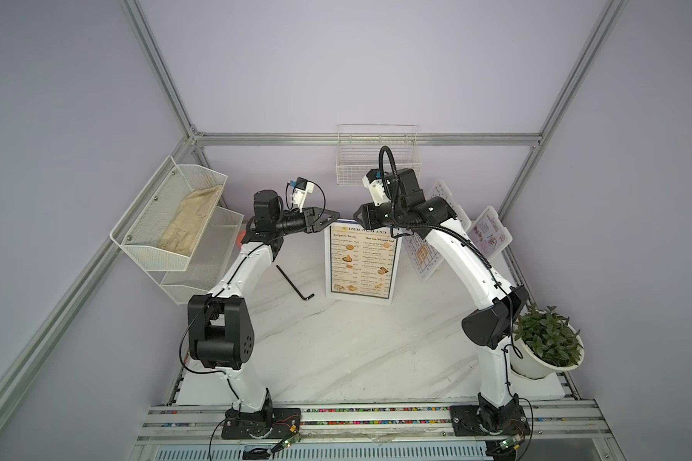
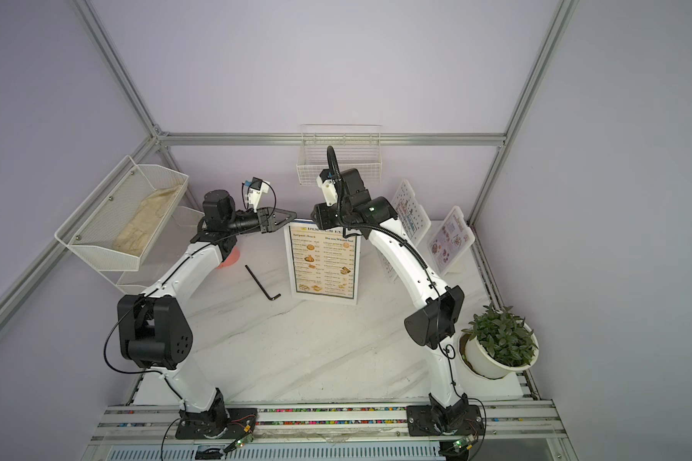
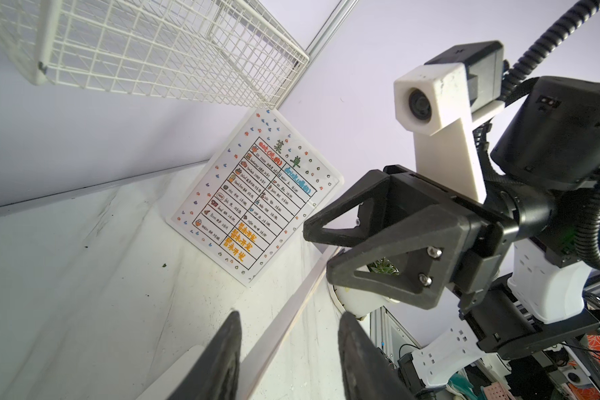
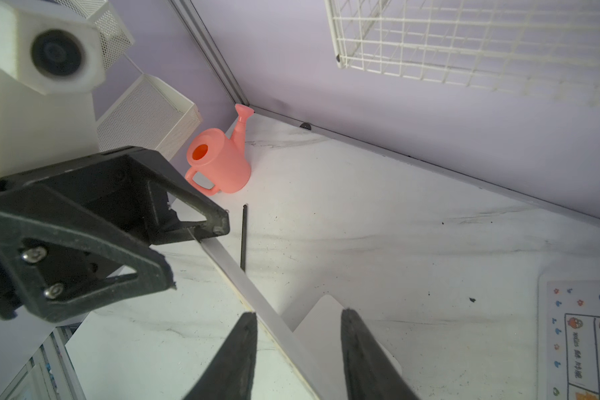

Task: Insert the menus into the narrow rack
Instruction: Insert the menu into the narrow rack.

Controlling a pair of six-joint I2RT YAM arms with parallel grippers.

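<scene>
My left gripper (image 1: 335,217) and right gripper (image 1: 355,218): jaws spread, straddling top edge of upright DIM SUM INN menu (image 1: 361,264).

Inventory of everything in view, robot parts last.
DIM SUM INN menu: 1, dark-bordered, upright mid-table
dotted table menu: 1, white, against back wall
Special Menu card: 1, white, propped back right
wire rack: 1, white, back wall
mesh shelf: 1, white, left wall
bundle: 1, beige, upper shelf tier
hex key: 1, black, on table
watering can: 1, pink, back left corner
potted plant: 1, green, white pot, front right
table: 1, white marble
left gripper: 1, black, open astride upright menu's top edge
right gripper: 1, black, open, same edge
</scene>
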